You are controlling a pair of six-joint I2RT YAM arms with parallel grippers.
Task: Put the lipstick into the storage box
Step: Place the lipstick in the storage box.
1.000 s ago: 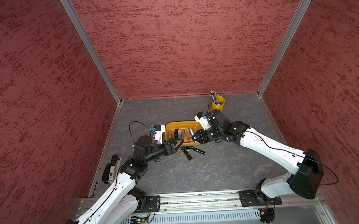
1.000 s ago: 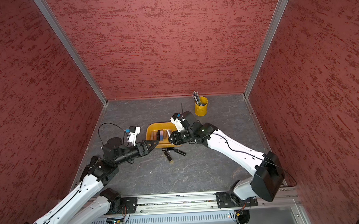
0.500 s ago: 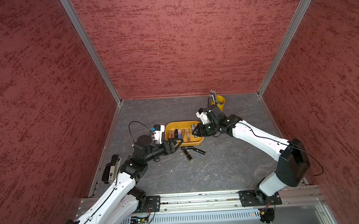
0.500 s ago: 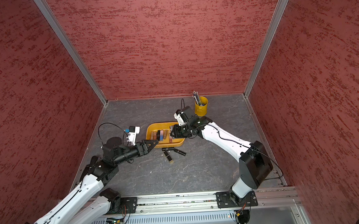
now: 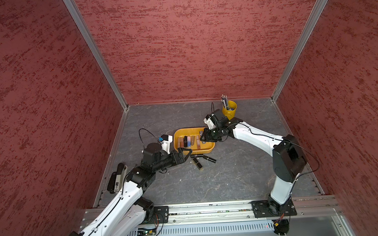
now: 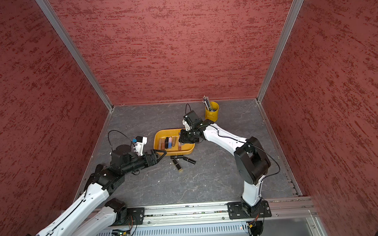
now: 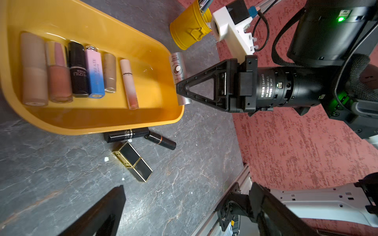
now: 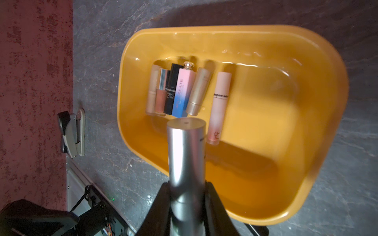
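A back wall (image 5: 190, 44) of rough, red-brown mottled plaster closes the cell. Matching side walls (image 5: 36, 98) meet it at slanting aluminium posts (image 5: 94, 52). At its foot begins a dark grey, stone-veined counter (image 5: 210, 184), whose edge farthest from the back wall carries an aluminium rail (image 5: 211, 208). The light is soft and even.

One box (image 8: 266, 183), with six lipsticks (image 7: 77, 71) lying in it. A seventh, a silver lipstick (image 8: 186, 153), hangs over the box in the right pincer (image 8: 187, 192). Three more lipsticks (image 7: 133, 163) lie on the desk (image 5: 210, 184) just beside the box: ten in all. One cup (image 5: 229, 111) near the box, its pens (image 5: 224, 99) too bunched to count. One stapler (image 5: 116, 179), well apart from the box. Two arms (image 5: 256, 139).
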